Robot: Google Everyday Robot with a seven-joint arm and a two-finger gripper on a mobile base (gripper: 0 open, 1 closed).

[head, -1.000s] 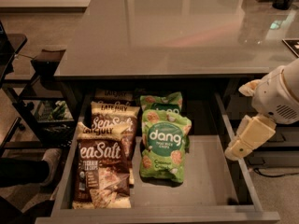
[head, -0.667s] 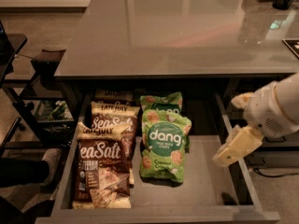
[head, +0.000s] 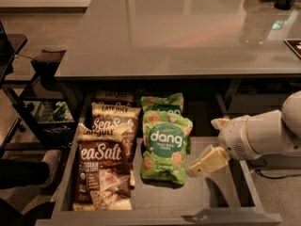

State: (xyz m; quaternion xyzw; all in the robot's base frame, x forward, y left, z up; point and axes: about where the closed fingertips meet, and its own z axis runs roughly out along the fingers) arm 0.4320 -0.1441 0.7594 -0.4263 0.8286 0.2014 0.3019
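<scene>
Since one second ago the gripper [head: 203, 147] has travelled to the left, away from the right wall of the drawer [head: 245, 182] and over its floor, while the bags have not shifted. It is now just beside the right edge of the front green bag [head: 165, 147], which stands leaning back in the middle of the open drawer. The pincer stands wide open and has hold of nothing. Its lower finger [head: 207, 160] points down and left, with its tip at the lower right corner of the bag; whether it touches the bag I cannot tell. Its upper finger [head: 220, 123] is higher, near the shadow under the table. A second green bag [head: 162, 102] lies behind the first one, partly under it. To the left are three brown sea salt bags in a row from front to back: the front brown bag [head: 101, 173], the middle brown bag [head: 115, 124] and the back brown bag [head: 113, 95]. They overlap each other and fill the left side up to the left wall. The only bare floor [head: 211, 194] is the strip on the right, between the green bag and the right wall, and the patch in front of the green bag. The grey table top [head: 188, 32] hangs over the back part of the drawer, so the room above is closed there and free only toward the front rim.
</scene>
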